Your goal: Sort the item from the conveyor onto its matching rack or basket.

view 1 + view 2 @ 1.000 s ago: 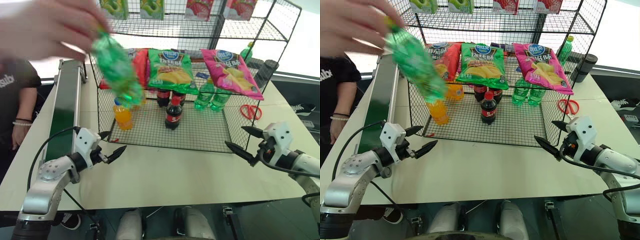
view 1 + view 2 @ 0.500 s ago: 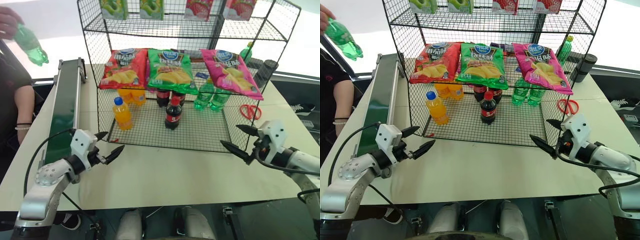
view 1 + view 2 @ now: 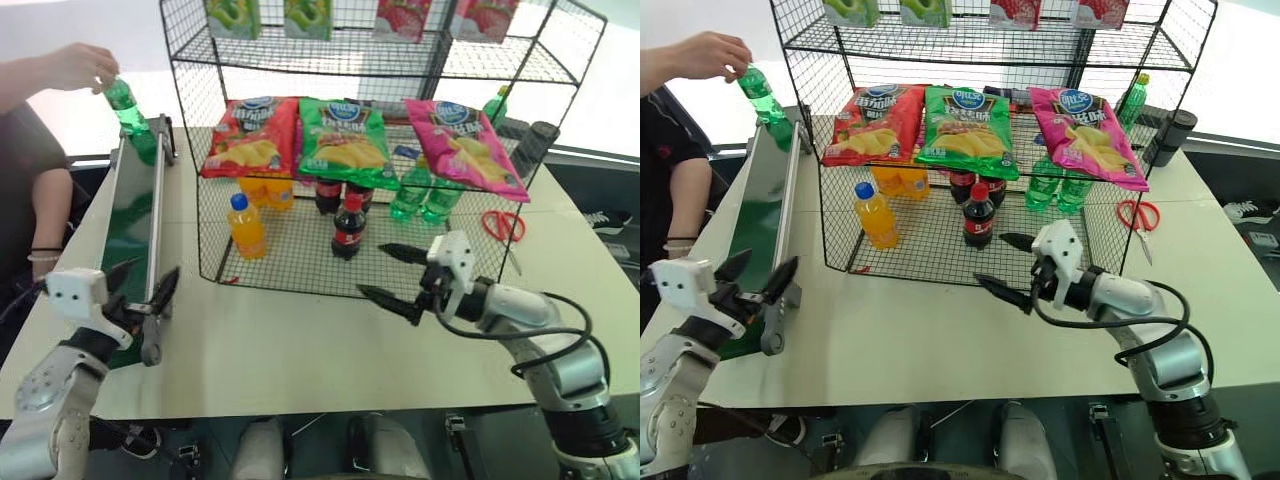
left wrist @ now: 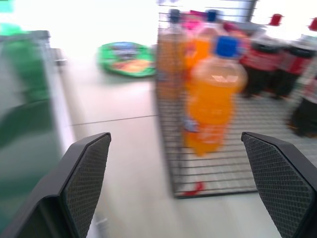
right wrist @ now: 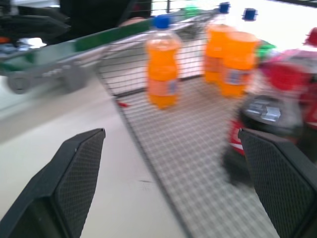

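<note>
A person's hand [image 3: 75,65] holds the small clear-green plastic soda bottle [image 3: 124,105] over the far end of the dark-green conveyor belt [image 3: 128,215]; it looks light, smooth and round (likely slippery), best gripped mid-body, and both the left gripper [image 3: 140,290] and right gripper [image 3: 392,274] stand spread and empty.

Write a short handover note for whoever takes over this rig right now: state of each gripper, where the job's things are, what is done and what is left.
Left gripper: open, empty, at the near end of the long dark-green conveyor belt.
Right gripper: open, empty, in front of the large black wire-mesh rack.
Small clear-green plastic soda bottle: a person's hand holds it by the top, over the belt's far end.
Green bottles already stand on the rack's bottom tier, behind the pink chip bag.
Done: nothing yet by the robot.
Left: pick the bottle off the belt and shelve it, probably with those green bottles.
</note>
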